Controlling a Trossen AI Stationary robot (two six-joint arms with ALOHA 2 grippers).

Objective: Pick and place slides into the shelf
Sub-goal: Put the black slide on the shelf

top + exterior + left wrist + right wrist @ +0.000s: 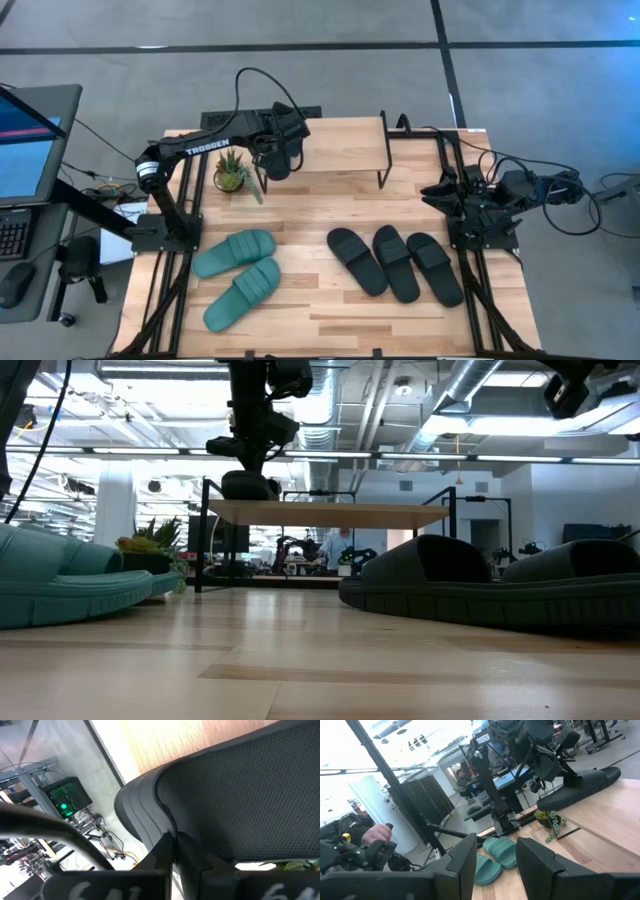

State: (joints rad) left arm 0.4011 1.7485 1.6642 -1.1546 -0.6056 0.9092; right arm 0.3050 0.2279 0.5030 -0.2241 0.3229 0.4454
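My left gripper (276, 148) reaches over the left end of the shelf (340, 145), shut on a black slide (279, 163) that sits at the shelf's top board (330, 513). The right wrist view shows this slide (585, 782) lying flat along the board. Three more black slides (396, 262) lie side by side on the table's right half. Two teal slides (238, 270) lie on its left half. My right gripper (492, 865) is open and waits folded at the table's right edge (480, 205). My left gripper (174, 840) pinches the black slide between its two fingers at the slide's ribbed strap. The fingers come from above, pointing down. The slide lies level with its sole on or just over the shelf's top board (600, 815); I cannot tell which.
A small potted plant (232, 177) stands on the table just left of the shelf, close under the left arm. The shelf's black legs (385, 165) stand at both its ends. Bare tabletop (330, 320) lies along the near edge. A person's hand (374, 836) shows beyond the table.
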